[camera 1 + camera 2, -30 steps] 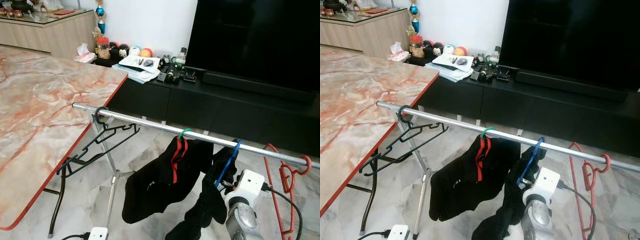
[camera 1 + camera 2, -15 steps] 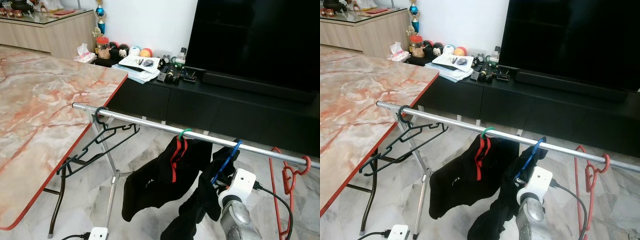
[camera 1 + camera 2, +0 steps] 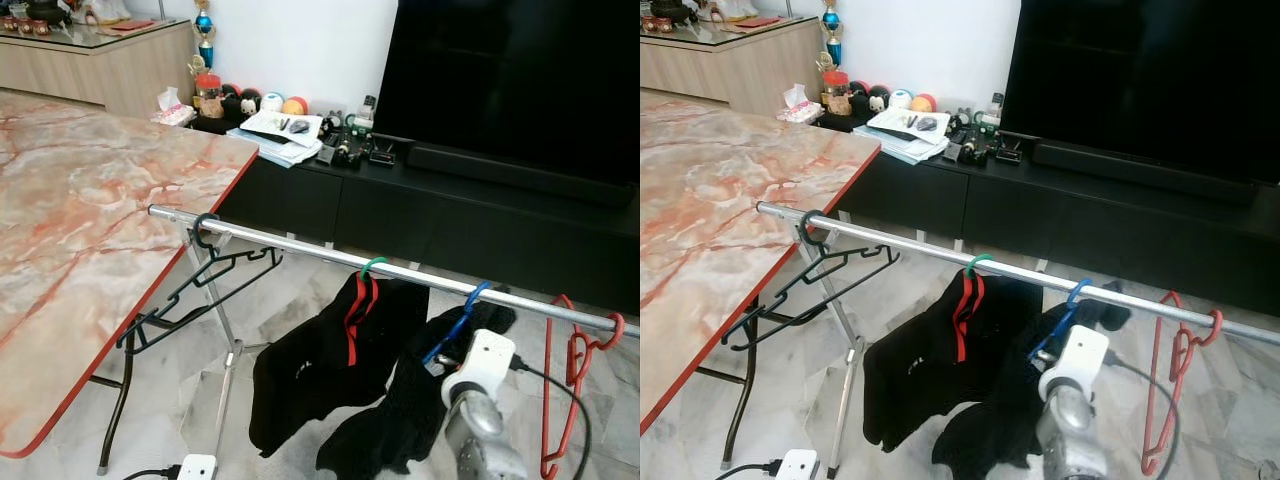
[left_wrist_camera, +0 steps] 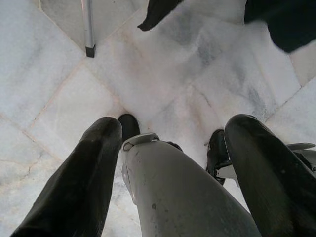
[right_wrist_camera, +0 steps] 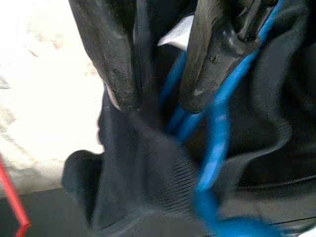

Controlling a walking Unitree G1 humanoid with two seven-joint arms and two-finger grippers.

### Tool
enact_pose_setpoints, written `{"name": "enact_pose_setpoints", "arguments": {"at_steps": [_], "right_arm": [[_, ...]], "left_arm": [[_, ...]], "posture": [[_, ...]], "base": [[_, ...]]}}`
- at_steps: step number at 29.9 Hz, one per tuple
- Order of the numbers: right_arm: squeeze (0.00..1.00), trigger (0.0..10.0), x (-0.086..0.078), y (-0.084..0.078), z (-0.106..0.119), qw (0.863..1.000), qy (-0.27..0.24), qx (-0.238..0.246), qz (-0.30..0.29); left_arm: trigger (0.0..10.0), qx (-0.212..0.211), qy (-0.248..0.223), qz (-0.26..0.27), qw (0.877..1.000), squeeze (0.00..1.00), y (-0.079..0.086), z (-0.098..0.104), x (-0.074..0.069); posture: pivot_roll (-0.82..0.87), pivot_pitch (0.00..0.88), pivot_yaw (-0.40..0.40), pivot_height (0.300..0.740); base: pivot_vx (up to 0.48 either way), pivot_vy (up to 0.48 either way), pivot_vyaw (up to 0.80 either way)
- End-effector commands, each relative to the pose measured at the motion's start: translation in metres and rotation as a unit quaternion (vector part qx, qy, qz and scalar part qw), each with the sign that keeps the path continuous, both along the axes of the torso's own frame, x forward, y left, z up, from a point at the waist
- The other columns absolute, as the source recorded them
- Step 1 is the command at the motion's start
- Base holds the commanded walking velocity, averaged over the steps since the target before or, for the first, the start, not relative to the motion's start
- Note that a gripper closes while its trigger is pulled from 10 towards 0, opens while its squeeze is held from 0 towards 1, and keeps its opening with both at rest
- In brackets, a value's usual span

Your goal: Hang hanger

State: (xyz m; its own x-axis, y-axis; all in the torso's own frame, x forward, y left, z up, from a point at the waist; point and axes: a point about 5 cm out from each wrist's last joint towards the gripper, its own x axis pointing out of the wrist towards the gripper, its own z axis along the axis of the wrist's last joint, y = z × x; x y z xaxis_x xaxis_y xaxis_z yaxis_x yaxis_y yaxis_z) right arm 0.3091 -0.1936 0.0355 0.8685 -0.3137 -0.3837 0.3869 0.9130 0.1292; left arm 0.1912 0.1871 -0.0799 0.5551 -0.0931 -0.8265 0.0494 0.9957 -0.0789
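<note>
Above the right pincer (image 5: 158,101), which remains closed on the black garment (image 3: 400,420), the blue plastic hanger (image 3: 455,325) already hooks the silver metal rail (image 3: 300,243); release appears outstanding.

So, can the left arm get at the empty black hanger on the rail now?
Probably not: the left gripper hangs low, pointing at the floor, far under the black hanger.

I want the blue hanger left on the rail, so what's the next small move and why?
Probably open the right gripper and ease back: the blue hanger already hooks the rail, and the fingers pinch its garment.
</note>
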Motion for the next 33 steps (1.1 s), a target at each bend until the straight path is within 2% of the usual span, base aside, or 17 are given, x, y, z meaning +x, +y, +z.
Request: {"name": "enact_pose_setpoints", "arguments": {"at_steps": [1, 15, 17, 18, 19, 22, 25, 28, 31, 33], "right_arm": [[0.0, 10.0, 0.001, -0.006, 0.001, 1.0, 0.001, -0.011, -0.019], [0.0, 10.0, -0.005, -0.011, -0.004, 0.998, 0.017, -0.059, -0.031], [0.0, 10.0, -0.003, -0.007, 0.004, 0.998, -0.03, -0.046, -0.017], [0.0, 10.0, -0.003, -0.007, 0.004, 0.998, -0.03, -0.046, -0.017], [0.0, 10.0, -0.004, -0.002, 0.015, 0.996, -0.079, -0.045, 0.003], [0.0, 10.0, -0.008, 0.005, 0.027, 0.99, -0.127, -0.05, 0.028], [0.0, 10.0, -0.011, 0.008, 0.031, 0.988, -0.141, -0.057, 0.041], [0.0, 10.0, -0.029, 0.02, 0.038, 0.981, -0.156, -0.056, 0.104], [0.0, 10.0, -0.039, 0.026, 0.031, 0.98, -0.133, -0.053, 0.14], [0.0, 10.0, -0.039, 0.024, 0.028, 0.982, -0.121, -0.057, 0.133]], "left_arm": [[10.0, 0.0, 0.008, -0.008, 1.0, 0.0, -0.002, -0.001, -0.001], [10.0, 0.0, 0.008, -0.008, 1.0, 0.0, -0.002, -0.001, -0.001], [10.0, 0.0, 0.008, -0.008, 1.0, 0.0, -0.002, -0.001, -0.001], [10.0, 0.0, 0.008, -0.008, 1.0, 0.0, -0.002, -0.001, -0.001], [10.0, 0.0, 0.008, -0.008, 1.0, 0.0, -0.002, -0.001, -0.001], [10.0, 0.0, 0.008, -0.008, 1.0, 0.0, -0.002, -0.001, -0.001], [10.0, -0.001, 0.008, -0.008, 1.0, 0.0, -0.002, -0.001, -0.001], [10.0, 0.0, 0.009, -0.011, 1.0, 0.0, -0.002, -0.001, -0.001], [10.0, -0.001, 0.009, -0.012, 1.0, 0.0, -0.002, -0.001, -0.001], [10.0, -0.001, 0.008, -0.012, 1.0, 0.0, -0.002, -0.001, 0.0]], "posture": [[0.12, 0.0, -0.086, 0.74], [0.12, 0.0, -0.086, 0.74], [0.12, 0.0, -0.088, 0.74], [0.12, 0.0, -0.088, 0.74], [0.12, 0.0, -0.09, 0.74], [0.12, 0.0, -0.091, 0.74], [0.12, 0.0, -0.09, 0.74], [0.11, 0.0, -0.092, 0.74], [0.1, 0.0, -0.092, 0.74], [0.1, 0.0, -0.092, 0.74]], "base": [[0.0, 0.0, 0.0], [0.0, 0.0, 0.0], [0.0, 0.0, 0.0], [0.0, 0.0, 0.0], [0.0, 0.0, 0.0], [0.0, 0.0, 0.0], [0.0, 0.0, 0.0], [0.0, 0.0, 0.0], [0.0, 0.0, 0.0], [0.0, 0.0, 0.0]]}}
